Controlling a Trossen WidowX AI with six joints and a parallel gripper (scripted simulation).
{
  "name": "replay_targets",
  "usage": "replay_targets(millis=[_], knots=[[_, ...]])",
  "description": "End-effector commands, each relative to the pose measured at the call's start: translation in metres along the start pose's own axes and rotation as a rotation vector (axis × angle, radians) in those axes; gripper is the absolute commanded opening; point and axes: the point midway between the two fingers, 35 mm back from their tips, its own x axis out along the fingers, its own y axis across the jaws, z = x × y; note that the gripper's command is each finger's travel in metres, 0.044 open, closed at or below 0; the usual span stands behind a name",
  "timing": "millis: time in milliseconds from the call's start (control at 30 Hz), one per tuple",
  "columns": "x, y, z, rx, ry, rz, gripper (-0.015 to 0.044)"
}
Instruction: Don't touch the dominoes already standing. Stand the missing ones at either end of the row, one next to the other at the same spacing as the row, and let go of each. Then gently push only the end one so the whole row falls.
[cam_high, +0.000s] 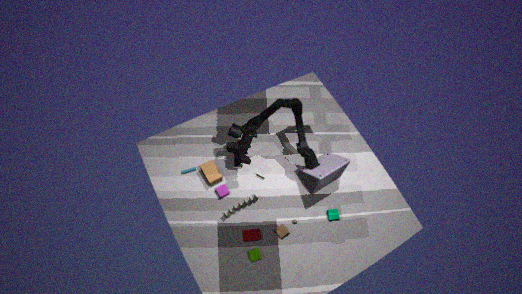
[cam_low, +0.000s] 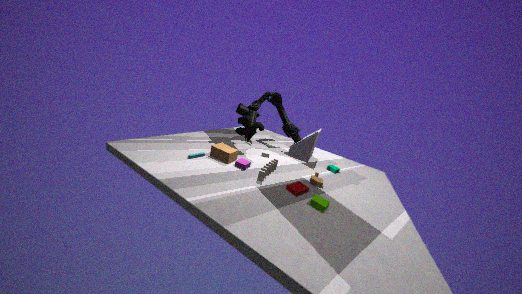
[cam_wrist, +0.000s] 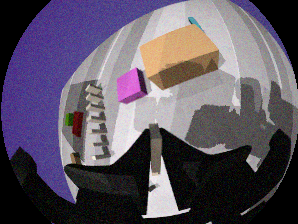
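A: End effector (cam_high: 243, 159) is raised above the bench (cam_high: 380, 200), near the orange box (cam_high: 211, 171). Closed on a thin grey domino (cam_wrist: 154, 149); in the wrist view it stands upright between the two dark fingers.

B: And the row?

A: The row of standing dominoes (cam_high: 239, 207) sits toward the front of the bench from the end effector, past the magenta block (cam_high: 222, 190). Its long axis runs on a diagonal in the top view, low-left to upper-right. Only one arm here, so no choice of reach.

B: Which end is closer?

A: My judgement: the upper-right end, though not by much (the wrist view shows the row off to the left, so the wrist must turn toward it).

B: How does the held piece look?

A: Slim pale-grey slab, same tone as the row's pieces. Another loose domino (cam_high: 260, 175) lies flat on the bench between the arm's base (cam_high: 337, 162) and the row.

B: Risk?

A: Likely clipping a standing piece on the way down.
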Motion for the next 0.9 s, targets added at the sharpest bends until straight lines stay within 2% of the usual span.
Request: replay_targets(millis=[0,400,867], knots=[[0.000,-0.002,0.001,-0.013,-0.064,0.017,0.0024],[-0.007,-0.013,0.003,-0.079,-0.308,0.035,0.0024],[-0.031,-0.020,-0.001,-0.228,-0.587,-0.001,0.0024]])
